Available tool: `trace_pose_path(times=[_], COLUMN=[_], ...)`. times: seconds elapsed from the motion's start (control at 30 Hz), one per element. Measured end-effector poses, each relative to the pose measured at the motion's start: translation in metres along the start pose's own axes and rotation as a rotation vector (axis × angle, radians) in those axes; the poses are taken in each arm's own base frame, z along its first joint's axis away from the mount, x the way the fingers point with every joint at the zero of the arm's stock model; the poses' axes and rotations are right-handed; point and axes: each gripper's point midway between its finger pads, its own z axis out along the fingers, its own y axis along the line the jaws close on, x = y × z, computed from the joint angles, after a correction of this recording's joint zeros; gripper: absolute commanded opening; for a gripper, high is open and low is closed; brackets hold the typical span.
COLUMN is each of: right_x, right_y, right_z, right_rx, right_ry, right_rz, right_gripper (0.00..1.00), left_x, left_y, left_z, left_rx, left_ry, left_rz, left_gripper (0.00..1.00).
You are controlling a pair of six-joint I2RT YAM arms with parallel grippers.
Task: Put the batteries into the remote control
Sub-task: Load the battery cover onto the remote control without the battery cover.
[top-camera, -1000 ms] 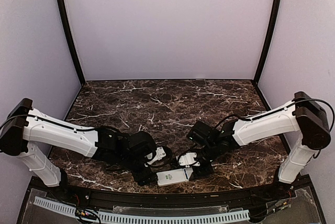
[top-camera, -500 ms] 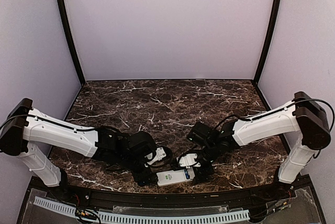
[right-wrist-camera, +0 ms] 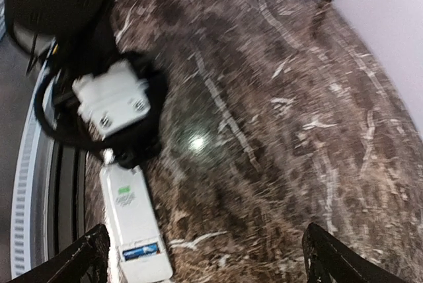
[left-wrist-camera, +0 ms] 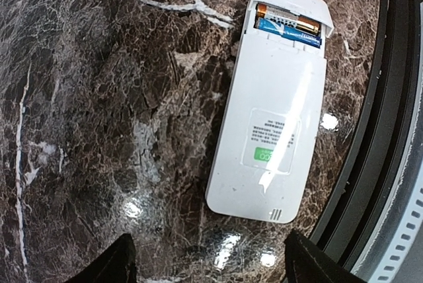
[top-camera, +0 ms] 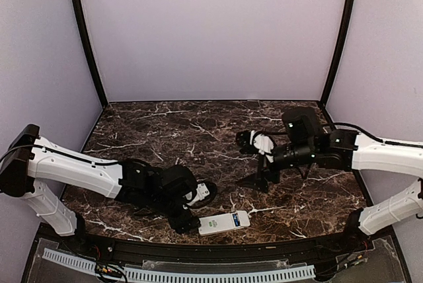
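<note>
The left gripper, jaws spread and empty, is nearer than the wider-spread right gripper at centre right. The remote control lies back-up at lower centre, its long axis extending rightward from the left gripper. The batteries sit in its far end.

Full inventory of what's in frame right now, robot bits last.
remote control: 1, white, back up, near the table's front edge, compartment uncovered
batteries: 2, one blue, one orange and silver, side by side in that compartment
green label: 1, on the remote's back
table: 1, dark brown marble
left gripper: black, open, at the remote's end away from the batteries
right gripper: black, open, above the table, holding nothing
</note>
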Motion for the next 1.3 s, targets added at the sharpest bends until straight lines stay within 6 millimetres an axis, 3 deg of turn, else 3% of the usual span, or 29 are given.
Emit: trace_pose_path(times=[0.17,0.27,0.37,0.47,0.6,0.77,0.83,0.97,1.1,1.3], right_x=[-0.052,-0.068,-0.066,-0.047,-0.003,0.068,0.087,0.103,0.123,0.126], right_y=[-0.046,-0.056,-0.056,-0.053,-0.040,-0.011,0.001,0.016,0.030,0.035], right_z=[-0.074,-0.106,-0.112,-0.096,-0.067,-0.033,-0.020,0.007,0.031,0.035], right_rx=[0.270,0.323,0.306,0.262,0.216,0.210,0.206,0.179,0.163,0.170], right_ry=[-0.318,-0.444,-0.461,-0.366,-0.199,0.008,0.084,0.182,0.289,0.305], right_rz=[0.210,0.343,0.487,0.654,0.861,1.104,1.160,1.207,1.242,1.255], right_gripper=[0.97,0.83,0.66,0.54,0.49,0.48,0.49,0.44,0.43,0.43], left_x=[-0.010,-0.018,-0.023,-0.018,0.002,0.024,0.033,0.044,0.033,0.027], left_y=[0.008,0.013,0.014,0.013,0.002,-0.012,-0.015,-0.012,-0.010,-0.010], left_z=[-0.008,-0.013,-0.016,-0.019,-0.021,-0.016,-0.014,-0.020,-0.033,-0.028], left_rx=[-0.047,-0.070,-0.074,-0.073,-0.066,-0.061,-0.056,-0.054,-0.030,-0.016], left_ry=[-0.045,-0.071,-0.091,-0.099,-0.071,-0.008,0.013,0.006,-0.076,-0.110], left_rz=[-0.088,-0.193,-0.322,-0.437,-0.514,-0.550,-0.563,-0.586,-0.605,-0.635], left_gripper=[0.75,0.72,0.68,0.64,0.60,0.58,0.59,0.60,0.60,0.58])
